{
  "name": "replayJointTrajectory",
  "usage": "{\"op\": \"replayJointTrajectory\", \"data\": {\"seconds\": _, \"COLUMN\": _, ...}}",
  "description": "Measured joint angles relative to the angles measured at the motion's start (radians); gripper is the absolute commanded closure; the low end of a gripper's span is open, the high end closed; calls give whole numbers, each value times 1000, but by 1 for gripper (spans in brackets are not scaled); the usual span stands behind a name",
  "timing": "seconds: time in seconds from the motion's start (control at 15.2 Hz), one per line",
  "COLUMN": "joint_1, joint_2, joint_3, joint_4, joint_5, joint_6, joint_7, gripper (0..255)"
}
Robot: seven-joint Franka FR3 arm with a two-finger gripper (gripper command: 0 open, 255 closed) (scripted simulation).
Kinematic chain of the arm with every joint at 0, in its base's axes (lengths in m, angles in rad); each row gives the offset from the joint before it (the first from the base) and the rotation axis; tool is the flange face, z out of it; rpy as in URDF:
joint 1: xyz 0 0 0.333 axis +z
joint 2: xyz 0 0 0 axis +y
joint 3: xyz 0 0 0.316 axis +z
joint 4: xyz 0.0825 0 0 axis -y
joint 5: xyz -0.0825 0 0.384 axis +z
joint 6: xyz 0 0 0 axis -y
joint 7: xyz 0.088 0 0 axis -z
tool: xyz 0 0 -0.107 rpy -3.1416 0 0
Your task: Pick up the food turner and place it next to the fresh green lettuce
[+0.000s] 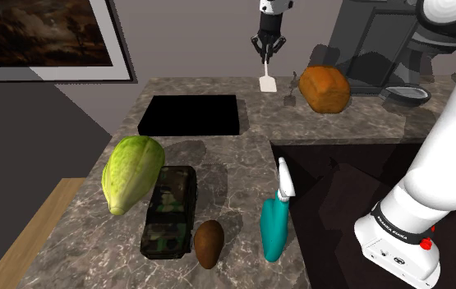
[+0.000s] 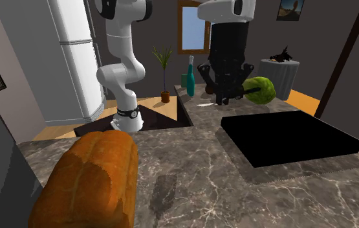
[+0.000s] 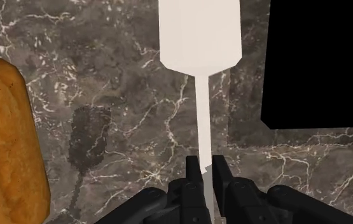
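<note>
"What have you got?"

"My end effector (image 3: pixel 206 167) is clamped on the turner (image 3: pixel 199 38), gripping it where the thin shank meets the handle. The blade hangs below, clear of the table (image 3: pixel 124 83), and its shadow (image 3: pixel 89 137) falls beside the loaf (image 3: pixel 3 140)."

"How will it handle?"

"Light and stiff, I judge, but smooth. Held this far from the blade, it could swing or twist in my grip, so a hold nearer the blade would be steadier. The lettuce (image 1: pixel 132 172) lies well apart, past the black area (image 1: pixel 189 115)."
</note>
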Motion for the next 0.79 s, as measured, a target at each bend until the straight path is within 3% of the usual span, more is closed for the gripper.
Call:
{"op": "replayJointTrajectory", "data": {"seconds": 0.2, "joint_1": 4, "joint_2": -15, "joint_3": 3, "joint_4": 14, "joint_5": -1, "joint_6": -29, "joint_7": 6, "gripper": 255}}
{"op": "replayJointTrajectory", "data": {"seconds": 0.79, "joint_1": 93, "joint_2": -214, "joint_3": 77, "joint_4": -236, "joint_5": -9, "joint_6": 14, "joint_7": 171, "gripper": 255}}
